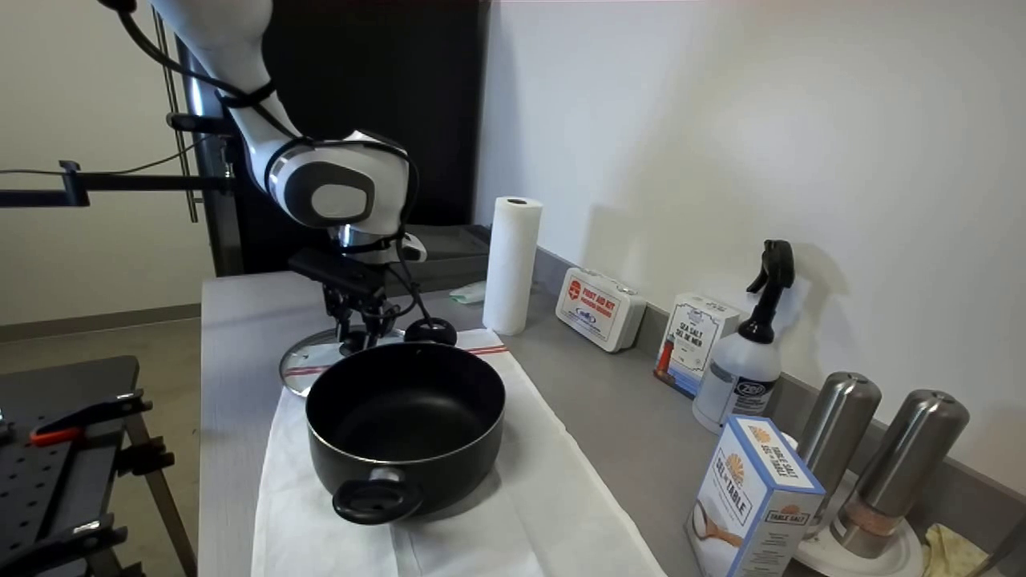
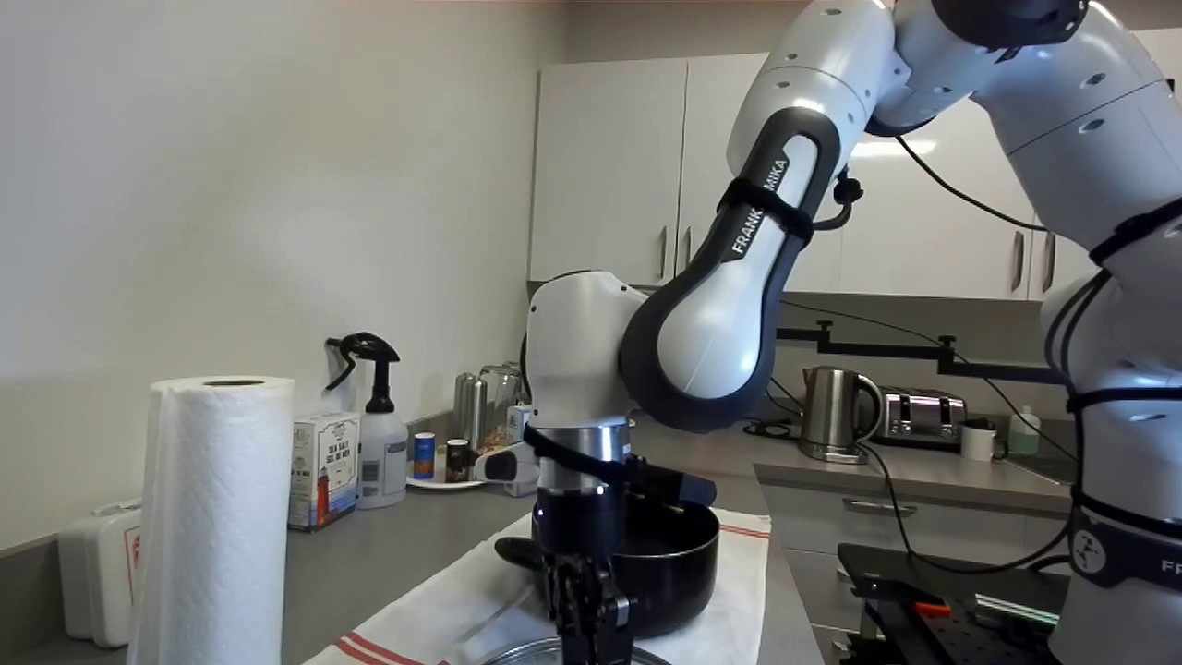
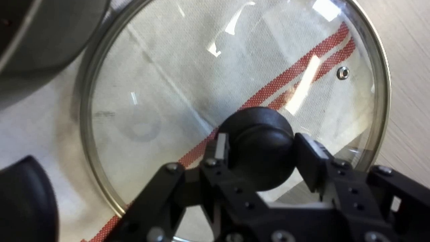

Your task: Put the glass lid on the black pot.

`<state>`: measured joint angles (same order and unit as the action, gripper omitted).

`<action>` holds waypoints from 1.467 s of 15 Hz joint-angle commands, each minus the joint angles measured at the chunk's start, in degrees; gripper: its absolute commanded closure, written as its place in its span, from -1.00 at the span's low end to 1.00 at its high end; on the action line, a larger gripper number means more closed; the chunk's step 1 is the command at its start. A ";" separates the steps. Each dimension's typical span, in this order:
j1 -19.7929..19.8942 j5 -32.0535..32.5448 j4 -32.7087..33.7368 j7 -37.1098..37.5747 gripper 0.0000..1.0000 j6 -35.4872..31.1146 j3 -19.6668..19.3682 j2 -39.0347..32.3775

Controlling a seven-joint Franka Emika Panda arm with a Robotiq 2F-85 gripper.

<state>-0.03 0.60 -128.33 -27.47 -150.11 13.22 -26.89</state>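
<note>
Glass lid (image 3: 201,84) just beside the black pot (image 1: 405,437), not on it. Sits level or nearly so over the red-striped end of the dish towel (image 1: 553,513), one edge reaching past the towel above bare grey surface (image 3: 410,84).

Tool (image 3: 265,146) appears clamped on the lid's dark knob (image 3: 260,161), which fills the gap from side to side. Sensible hold, I judge: central, so the lid should hang balanced, and the metal rim (image 3: 86,114) is left free to meet the pot's all round. The towel and the surface, not the tool, still bear the weight; the lid is not yet lifted.

Pot upright, mouth open, on the towel; towel likely there to guard the surface and check sliding. Its two handles (image 1: 377,501) point opposite ways; the one near the tool looks the likelier snag.

Paper towel roll (image 1: 513,264), first-aid kit (image 1: 601,310), sea salt box (image 1: 696,344) and spray bottle (image 1: 741,373) stand along the wall (image 1: 721,96), presumably to leave working room.

Step, by my reading: grasp made, placing not yet done. Next calls for a straight lift above the pot's rim, a short crossing, a level lowering. Smooth, rounded knob could let the lid tilt; a low crossing could knock the pot's side.
</note>
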 commanded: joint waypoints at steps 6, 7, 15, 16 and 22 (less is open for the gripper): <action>1.89 -2.05 -1.81 -3.43 0.50 3.64 4.85 5.57; 1.63 -1.96 -2.14 -3.23 0.50 4.27 5.00 6.76; -0.12 -2.54 -3.43 -2.01 0.50 9.73 3.59 15.79; -0.32 -2.44 -3.50 -1.73 0.50 10.25 3.15 16.66; -0.50 -2.17 -3.97 0.26 0.50 11.36 -0.62 20.69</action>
<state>0.46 -0.24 -130.85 -28.14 -140.17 14.95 -10.32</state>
